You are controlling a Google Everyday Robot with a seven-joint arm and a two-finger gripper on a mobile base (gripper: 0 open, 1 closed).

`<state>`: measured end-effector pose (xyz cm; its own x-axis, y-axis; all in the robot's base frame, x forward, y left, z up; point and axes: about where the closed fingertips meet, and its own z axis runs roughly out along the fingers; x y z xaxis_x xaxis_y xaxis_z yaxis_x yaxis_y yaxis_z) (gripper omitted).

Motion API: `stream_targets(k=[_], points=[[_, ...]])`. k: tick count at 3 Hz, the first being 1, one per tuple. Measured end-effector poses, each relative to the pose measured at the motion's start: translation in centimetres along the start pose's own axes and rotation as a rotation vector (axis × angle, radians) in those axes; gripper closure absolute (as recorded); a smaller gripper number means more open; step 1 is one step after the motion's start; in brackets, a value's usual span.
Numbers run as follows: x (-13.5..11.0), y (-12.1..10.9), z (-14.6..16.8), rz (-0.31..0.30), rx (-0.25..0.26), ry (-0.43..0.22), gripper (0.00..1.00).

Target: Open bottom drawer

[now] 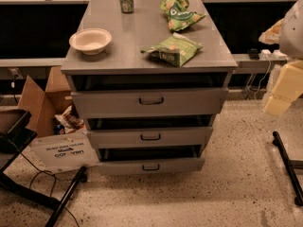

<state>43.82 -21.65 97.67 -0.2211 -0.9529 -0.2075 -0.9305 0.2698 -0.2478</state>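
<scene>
The short-fronted grey metal bottom drawer, lowest in the grey metal table, already stands partly out, with a dark gap above its front; opening it fully seems left. The pale claw hangs at the right edge, well apart from the drawer; it is spread wide open.

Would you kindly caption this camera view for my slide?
The bottom drawer ajar in the cabinet; gripper at the right edge, away from its handle.
</scene>
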Motion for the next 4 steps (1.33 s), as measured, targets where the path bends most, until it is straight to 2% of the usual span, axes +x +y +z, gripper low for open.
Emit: stream_targets(k=[1,2,3,4], points=[[-0.1,0.1,0.5,0.004,0.001,-0.011,0.00],[-0.5,0.5,2.9,-0.026,0.026,0.018,0.00],[-1.4,1.0,12.4,-0.142,0.057,0.142,0.00],[-1.7,0.9,18.1,-0.216,0.061,0.224,0.00]])
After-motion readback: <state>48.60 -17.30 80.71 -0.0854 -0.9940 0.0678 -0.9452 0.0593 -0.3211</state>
